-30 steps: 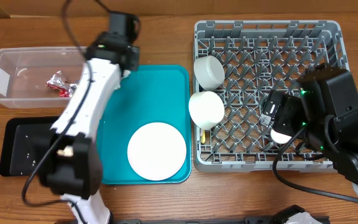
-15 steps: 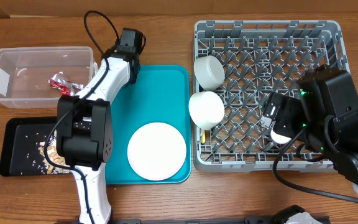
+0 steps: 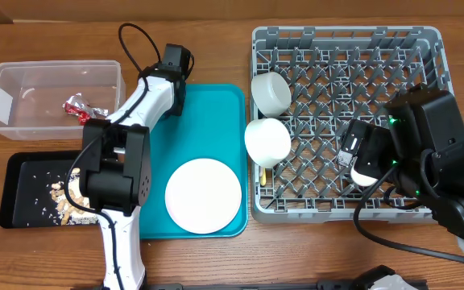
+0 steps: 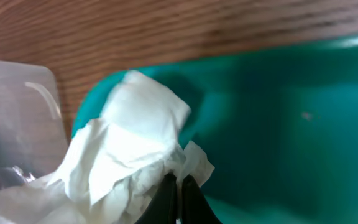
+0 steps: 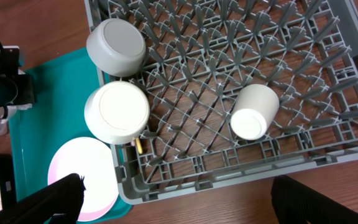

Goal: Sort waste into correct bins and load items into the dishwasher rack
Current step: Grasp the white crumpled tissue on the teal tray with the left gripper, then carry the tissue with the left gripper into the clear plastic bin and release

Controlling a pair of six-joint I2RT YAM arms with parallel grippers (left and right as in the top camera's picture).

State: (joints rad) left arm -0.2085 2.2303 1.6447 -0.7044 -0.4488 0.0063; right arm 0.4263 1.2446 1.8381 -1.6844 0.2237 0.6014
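Note:
My left gripper (image 4: 178, 182) is shut on a crumpled white paper napkin (image 4: 135, 143) at the far left corner of the teal tray (image 3: 208, 121), next to the clear tub (image 3: 55, 76). The foil wrapper (image 3: 77, 109) lies in that tub. Rice and tan scraps (image 3: 59, 197) lie in the black tray (image 3: 22, 189). Two white bowls (image 3: 271, 93) (image 3: 267, 142), a white cup (image 5: 253, 112) and a yellow utensil (image 5: 138, 144) sit in the grey rack (image 3: 337, 48). My right gripper (image 5: 191, 202) hangs open above the rack, holding nothing.
A round white plate (image 3: 203, 196) lies on the near half of the teal tray. My left arm (image 3: 115, 177) stretches along the tray's left edge, beside the black tray. The bulky right arm (image 3: 433, 161) covers the rack's right side.
My left gripper has closed on the napkin. The left arm swung a little to the right, uncovering the black tray. The right arm has not moved.

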